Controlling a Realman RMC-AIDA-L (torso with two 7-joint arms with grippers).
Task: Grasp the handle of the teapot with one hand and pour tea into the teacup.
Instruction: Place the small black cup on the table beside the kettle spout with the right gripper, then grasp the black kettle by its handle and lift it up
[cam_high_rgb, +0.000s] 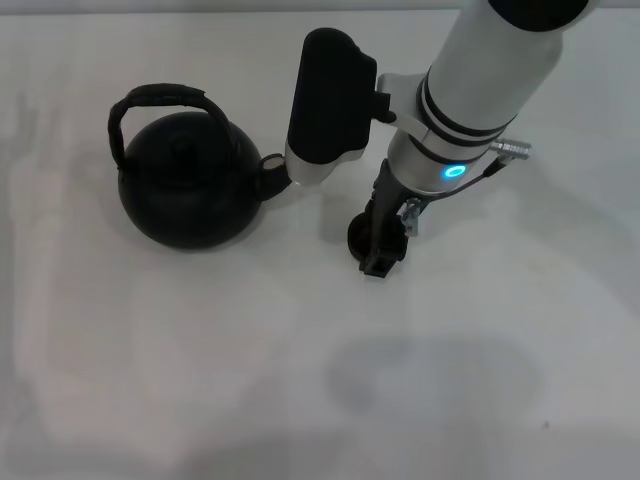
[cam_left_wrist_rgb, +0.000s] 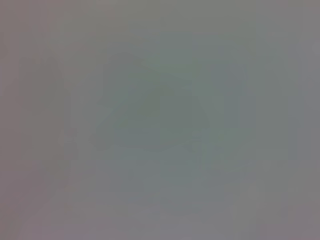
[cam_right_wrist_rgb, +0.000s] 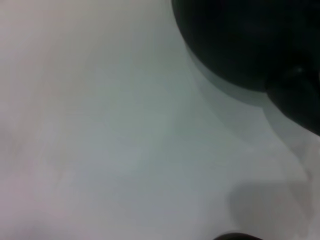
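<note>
The black teapot (cam_high_rgb: 190, 185) stands on the white table at the left, its spout pointing right. Its arched, wrapped handle (cam_high_rgb: 160, 97) stands upright over the lid, and nothing holds it. The small dark teacup (cam_high_rgb: 355, 238) sits right of the teapot and is mostly hidden. My right gripper (cam_high_rgb: 382, 255) hangs straight down with its fingers closed on the teacup. The right wrist view shows the teapot's round body (cam_right_wrist_rgb: 235, 40) close by. My left gripper is out of view, and the left wrist view is a blank grey.
A black and white housing (cam_high_rgb: 328, 105) on my right wrist hangs just right of the teapot's spout (cam_high_rgb: 272, 178). The bare white table (cam_high_rgb: 200, 360) stretches on all sides of the two objects.
</note>
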